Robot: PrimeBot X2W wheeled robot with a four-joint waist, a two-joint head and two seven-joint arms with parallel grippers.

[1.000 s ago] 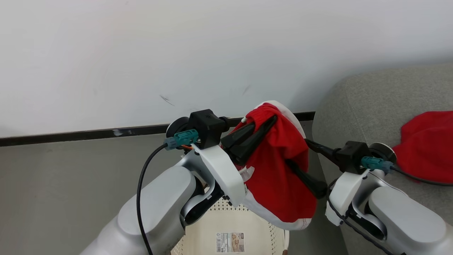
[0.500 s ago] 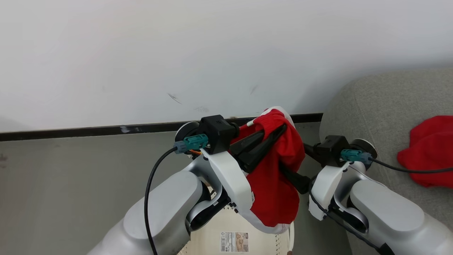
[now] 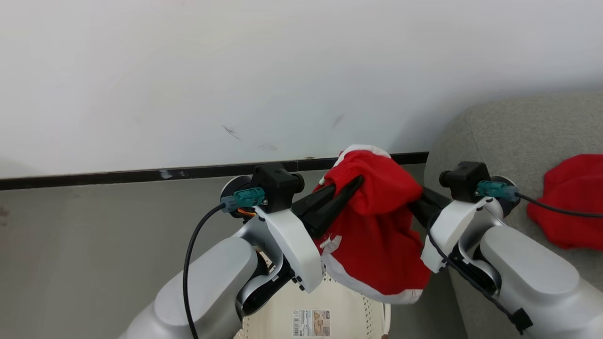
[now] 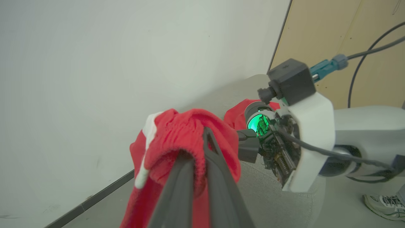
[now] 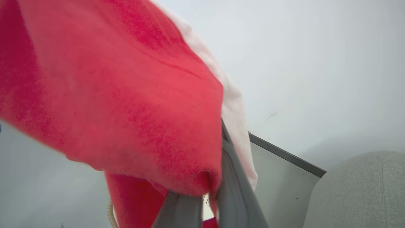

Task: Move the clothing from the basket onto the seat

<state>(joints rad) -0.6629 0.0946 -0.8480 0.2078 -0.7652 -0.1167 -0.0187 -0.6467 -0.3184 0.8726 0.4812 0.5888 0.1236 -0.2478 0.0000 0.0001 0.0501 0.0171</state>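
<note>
Gripping one red garment [image 3: 377,226] with both tools, lifted above the basket [image 3: 339,301] and just short of the seat [image 3: 509,136]. Pinched narrow in the left tool [image 3: 353,186] on the bunched band; clamped narrow in the right tool [image 5: 218,180] on a loose fold. Could well slip from that shallow right-hand pinch, or snag on the basket by the low-hanging white hem. Might stretch or tear if pulled apart by unequal swings. Risks landing on top of the other red garment [image 3: 570,202] lying on the seat, or sliding off the seat's rounded edge onto the floor.
</note>
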